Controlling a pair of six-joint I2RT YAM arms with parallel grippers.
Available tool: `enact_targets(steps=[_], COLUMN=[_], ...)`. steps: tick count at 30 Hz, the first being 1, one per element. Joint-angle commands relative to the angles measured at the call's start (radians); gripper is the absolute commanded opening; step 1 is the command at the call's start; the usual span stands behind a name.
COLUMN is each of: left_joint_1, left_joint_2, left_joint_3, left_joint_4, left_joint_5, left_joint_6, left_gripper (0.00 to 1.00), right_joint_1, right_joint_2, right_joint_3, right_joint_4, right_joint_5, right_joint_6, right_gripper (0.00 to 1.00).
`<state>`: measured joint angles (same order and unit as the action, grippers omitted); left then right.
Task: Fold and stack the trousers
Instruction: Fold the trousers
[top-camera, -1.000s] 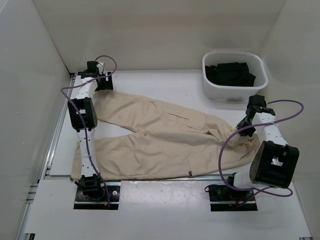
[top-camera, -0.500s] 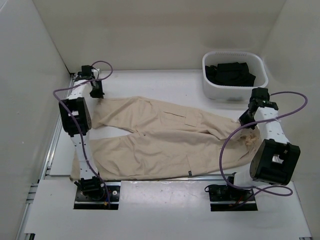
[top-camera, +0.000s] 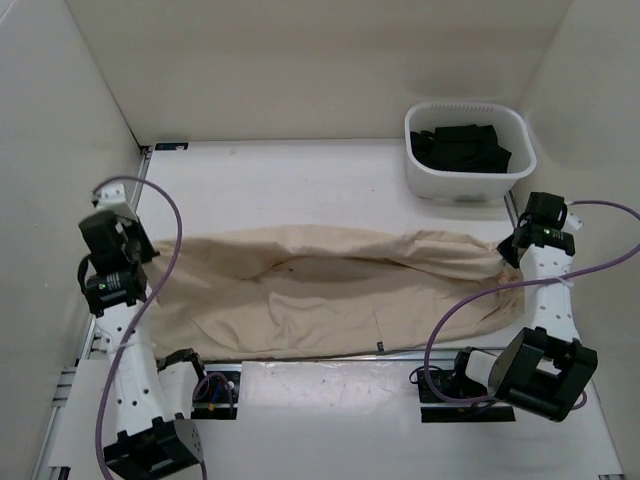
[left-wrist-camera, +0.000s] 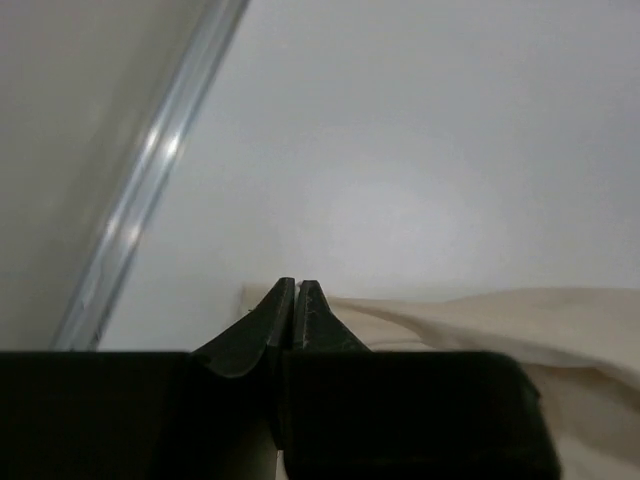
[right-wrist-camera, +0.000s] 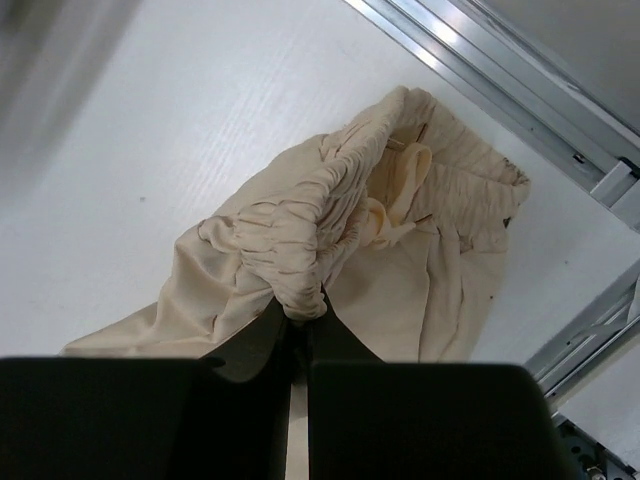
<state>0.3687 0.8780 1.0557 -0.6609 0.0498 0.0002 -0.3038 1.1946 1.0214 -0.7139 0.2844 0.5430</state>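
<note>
The beige trousers (top-camera: 330, 290) hang stretched left to right as one long band, the far leg drawn up over the near leg. My left gripper (top-camera: 142, 254) is shut on the leg end at the left. In the left wrist view, the left gripper (left-wrist-camera: 296, 286) has its tips pressed together on the trousers (left-wrist-camera: 480, 312) at their edge. My right gripper (top-camera: 508, 252) is shut on the waist end at the right. In the right wrist view, the right gripper (right-wrist-camera: 300, 308) pinches the gathered elastic waistband (right-wrist-camera: 300, 240), and the rest of the waist lies on the table.
A white tub (top-camera: 420, 178) with black clothes (top-camera: 462, 146) stands at the back right, just behind the right arm. Metal rails run along the table's left side (left-wrist-camera: 150, 180) and right side (right-wrist-camera: 500, 90). White walls enclose the table.
The left gripper shut on the far leg's end. The left arm drew back toward the near edge, lifting the far leg over the near one, so the spread V became one band.
</note>
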Motion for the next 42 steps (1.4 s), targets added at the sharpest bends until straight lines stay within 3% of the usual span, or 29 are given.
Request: enact_targets(steps=[1,6,12,15,18,20,24,28,31,37,42], left_joint_1=[0.012,0.012,0.012,0.012,0.012,0.012,0.003,-0.007,-0.007,-0.007,0.056], left_joint_2=[0.02,-0.039,-0.051,-0.039,-0.017,-0.017,-0.008,-0.008,0.036,0.258,0.225], left_joint_3=[-0.212,-0.425,-0.461,-0.364,-0.191,-0.087,-0.053,-0.043,-0.043,0.182,0.204], left_joint_4=[-0.167,-0.129,-0.082,-0.072,-0.072,-0.111,-0.202,-0.178,-0.009,0.04,0.05], left_joint_5=[-0.105,-0.203,-0.284,-0.295,-0.304,-0.304,-0.314,-0.262,-0.188,-0.168,-0.134], left_joint_6=[0.0,0.0,0.0,0.0,0.0,0.0,0.0,0.0,0.0,0.0,0.0], left_gripper=[0.14,0.14,0.14,0.14,0.14,0.14,0.14,0.14,0.14,0.14,0.14], right_joint_1=[-0.026,-0.101,-0.136,-0.136,-0.136,-0.136,-0.136,-0.136,-0.136,-0.136,-0.136], right_joint_2=[-0.024,-0.093,-0.153,-0.182,-0.254,-0.33,-0.406,-0.434,-0.37,-0.193,-0.263], right_joint_3=[-0.076,-0.199,-0.222,-0.144,-0.054,-0.076,-0.196,-0.314,-0.323,-0.089,-0.076], right_joint_4=[0.054,0.074,0.053,-0.021,-0.185,-0.255,-0.311,-0.26,-0.176,-0.188,-0.226], right_joint_5=[0.035,0.013,-0.036,-0.034,0.06,0.1,0.147,0.072,0.013,0.028,0.052], right_joint_6=[0.003,0.069,0.135,0.135,0.166,0.178,0.215,0.224,0.235,0.218,0.209], right_gripper=[0.0,0.0,0.0,0.0,0.0,0.0,0.0,0.0,0.0,0.0,0.0])
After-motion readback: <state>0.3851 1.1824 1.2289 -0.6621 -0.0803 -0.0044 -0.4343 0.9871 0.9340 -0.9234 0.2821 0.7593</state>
